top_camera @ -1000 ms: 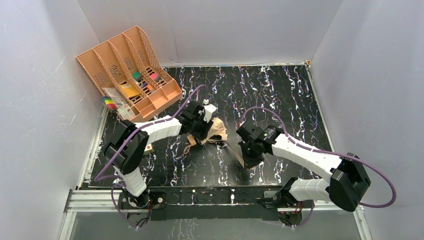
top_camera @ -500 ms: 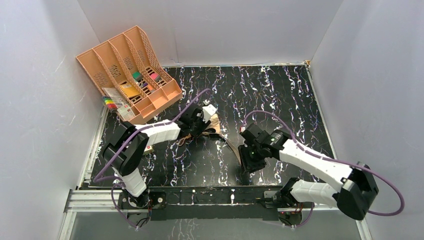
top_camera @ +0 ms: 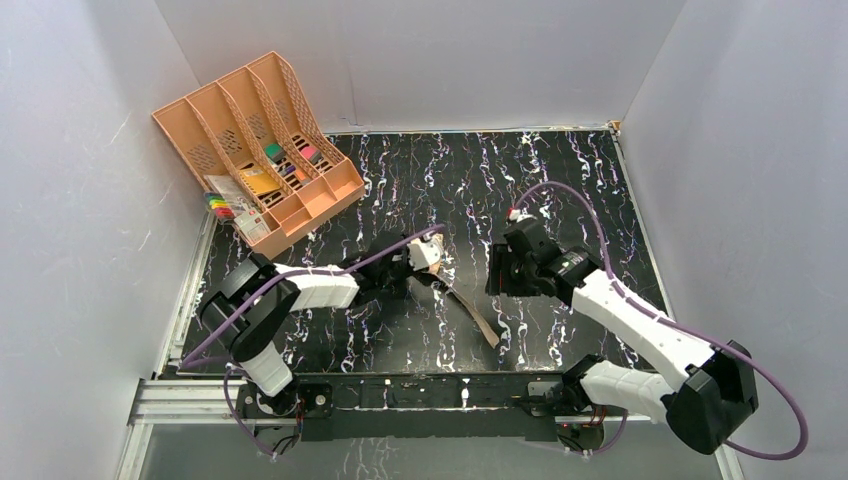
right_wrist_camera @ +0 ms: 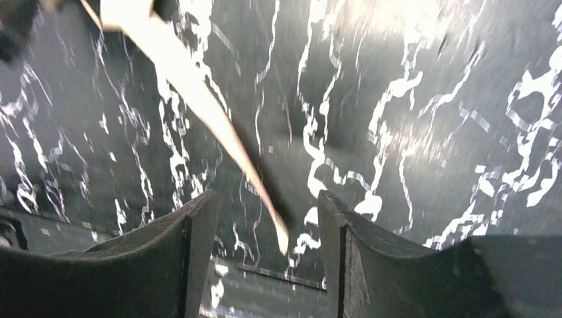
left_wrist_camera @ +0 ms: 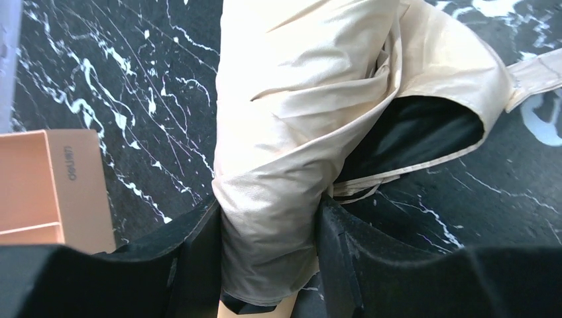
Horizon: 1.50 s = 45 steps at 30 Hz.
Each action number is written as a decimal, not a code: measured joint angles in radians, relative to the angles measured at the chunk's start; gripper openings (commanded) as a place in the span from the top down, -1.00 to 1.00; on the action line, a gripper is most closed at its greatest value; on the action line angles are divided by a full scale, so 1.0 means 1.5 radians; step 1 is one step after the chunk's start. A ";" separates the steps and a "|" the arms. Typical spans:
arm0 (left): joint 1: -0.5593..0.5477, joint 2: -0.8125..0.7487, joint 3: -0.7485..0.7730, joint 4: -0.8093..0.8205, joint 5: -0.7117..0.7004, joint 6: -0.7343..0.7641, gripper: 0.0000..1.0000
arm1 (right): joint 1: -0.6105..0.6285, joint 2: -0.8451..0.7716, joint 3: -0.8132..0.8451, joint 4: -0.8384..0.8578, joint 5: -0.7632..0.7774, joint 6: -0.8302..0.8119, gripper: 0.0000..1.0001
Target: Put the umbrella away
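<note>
The umbrella (top_camera: 428, 254) (left_wrist_camera: 298, 126), a bundle of pale tan-beige fabric, lies on the black marbled table left of centre. My left gripper (top_camera: 403, 272) (left_wrist_camera: 268, 212) is shut on its folded fabric, which fills the gap between the black fingers. A long tan strap (top_camera: 474, 311) (right_wrist_camera: 199, 99) trails from the umbrella toward the near edge. My right gripper (top_camera: 499, 276) (right_wrist_camera: 266, 199) hovers open just right of the strap. The strap's tip shows between its fingers without touching them. The handle is hidden.
A peach-orange divided file tray (top_camera: 224, 104) (left_wrist_camera: 46, 172) leans at the far left corner, holding small coloured items. A packet of coloured pens (top_camera: 226, 204) lies at its near end. White walls enclose the table on three sides.
My right gripper has opened, let go of the strap and drawn back farther away. The strap now lies loose. My left gripper still holds the umbrella, little shifted.
</note>
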 measured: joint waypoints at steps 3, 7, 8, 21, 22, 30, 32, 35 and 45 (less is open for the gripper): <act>-0.021 -0.008 -0.037 0.054 -0.014 0.044 1.00 | -0.054 0.013 0.000 0.069 -0.009 -0.040 -0.32; -0.057 -0.011 -0.073 0.111 -0.032 0.090 1.00 | -0.111 0.021 0.000 0.205 -0.041 -0.118 -0.71; -0.067 -0.011 -0.081 0.125 -0.037 0.101 1.00 | -0.119 0.023 0.000 0.225 -0.049 -0.129 -0.86; -0.163 0.038 -0.153 0.312 -0.137 0.224 1.00 | -0.181 0.322 0.217 0.310 -0.420 -0.428 -0.97; -0.166 0.041 -0.156 0.319 -0.140 0.228 1.00 | -0.180 0.357 0.251 0.301 -0.453 -0.455 -0.97; -0.184 0.050 -0.164 0.345 -0.158 0.247 1.00 | -0.152 0.521 0.357 0.229 -0.525 -0.591 -0.97; -0.186 0.051 -0.165 0.348 -0.160 0.251 1.00 | -0.146 0.550 0.379 0.200 -0.534 -0.617 -0.97; -0.188 0.053 -0.168 0.354 -0.165 0.254 1.00 | -0.138 0.580 0.396 0.164 -0.547 -0.655 -0.97; -0.201 0.055 -0.170 0.358 -0.173 0.264 1.00 | -0.134 0.612 0.406 0.072 -0.529 -0.724 -0.90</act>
